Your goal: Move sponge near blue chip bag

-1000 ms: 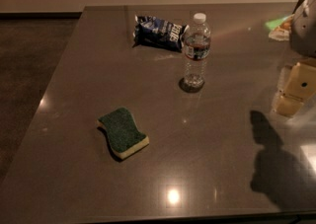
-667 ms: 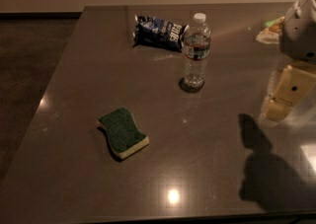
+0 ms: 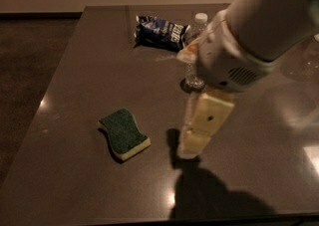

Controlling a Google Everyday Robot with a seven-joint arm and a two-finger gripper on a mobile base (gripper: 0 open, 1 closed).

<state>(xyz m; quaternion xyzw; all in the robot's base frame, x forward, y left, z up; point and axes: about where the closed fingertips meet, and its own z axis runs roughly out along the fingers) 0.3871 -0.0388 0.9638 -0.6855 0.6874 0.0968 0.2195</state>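
The sponge [image 3: 124,133], dark green on top with pale yellow foam below, lies flat on the dark table, left of centre. The blue chip bag [image 3: 160,32] lies crumpled near the table's far edge. My gripper [image 3: 199,130] hangs from the white arm at centre right, just to the right of the sponge and apart from it, its cream-yellow fingers [image 3: 204,123] pointing down well above the table. It holds nothing that I can see.
A clear water bottle [image 3: 195,53] with a white cap stands behind my arm, between the gripper and the chip bag, partly hidden. The dark table [image 3: 75,80] ends at its left and near edges, with floor to the left.
My arm and gripper have swung in from the right edge toward the centre, now just right of the sponge. The sponge, bag and bottle have not moved.
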